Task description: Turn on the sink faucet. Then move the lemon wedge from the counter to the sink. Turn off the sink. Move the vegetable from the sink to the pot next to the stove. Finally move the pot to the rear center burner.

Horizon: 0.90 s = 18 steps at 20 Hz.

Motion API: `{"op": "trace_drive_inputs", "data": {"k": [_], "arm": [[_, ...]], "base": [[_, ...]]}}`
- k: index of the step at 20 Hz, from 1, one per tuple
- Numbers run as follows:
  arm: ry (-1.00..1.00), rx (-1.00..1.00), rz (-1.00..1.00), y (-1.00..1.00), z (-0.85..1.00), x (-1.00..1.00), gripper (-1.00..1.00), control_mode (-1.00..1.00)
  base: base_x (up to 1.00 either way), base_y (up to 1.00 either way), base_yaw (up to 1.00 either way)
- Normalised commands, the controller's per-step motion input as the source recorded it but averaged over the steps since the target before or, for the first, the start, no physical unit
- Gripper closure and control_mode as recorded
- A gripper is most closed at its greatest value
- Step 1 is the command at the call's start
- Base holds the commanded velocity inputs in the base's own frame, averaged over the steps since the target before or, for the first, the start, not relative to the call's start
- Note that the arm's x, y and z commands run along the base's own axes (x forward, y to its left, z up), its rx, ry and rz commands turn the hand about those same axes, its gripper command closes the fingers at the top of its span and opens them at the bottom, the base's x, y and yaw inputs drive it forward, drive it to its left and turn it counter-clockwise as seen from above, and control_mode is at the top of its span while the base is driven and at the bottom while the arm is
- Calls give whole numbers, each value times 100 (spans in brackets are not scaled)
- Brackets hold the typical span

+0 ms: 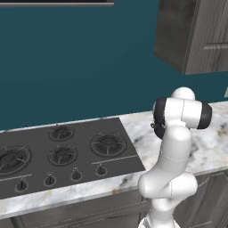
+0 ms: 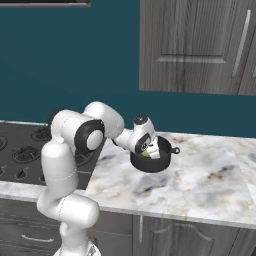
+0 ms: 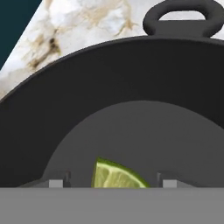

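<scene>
The pincer is reaching down into the black pot, which stands on the marble tabletop just to the right of the stove. In the hand view, the two fingertips are seen well apart at the bottom edge, with the lemon wedge lying between them. No contact between either fingertip and the wedge is visible, so the pincer is judged to be open and the wedge released, or on the point of release, into the pot. Whether the wedge rests fully on the pot floor cannot be told, as its lower part is hidden.

The pot handle is seen at the far rim in the hand view.

Progress is judged as follows. The sink and faucet steps are taken as completed, since the wedge is already at the pot. The transfer of the wedge into the pot is at its end. One step remains: the pot is not yet on the rear center burner, which stands unoccupied. For that step, the pincer must be withdrawn from the pot, and a grip on the rim or a handle is expected to be required.
</scene>
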Motion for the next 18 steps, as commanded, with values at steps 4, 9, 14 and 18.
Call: {"op": "trace_drive_inputs", "data": {"k": [4, 9, 14, 18], "arm": [[-1, 0, 0, 0, 7, 0, -100, -100], [-1, 0, 0, 6, 31, -4, -100, -100], [-4, 0, 0, 19, 46, -19, -100, -100], [-4, -5, 4, 36, 53, -12, -100, -100]], "base": [[0, 0, 0], [0, 0, 0], [0, 0, 0], [0, 0, 0]]}}
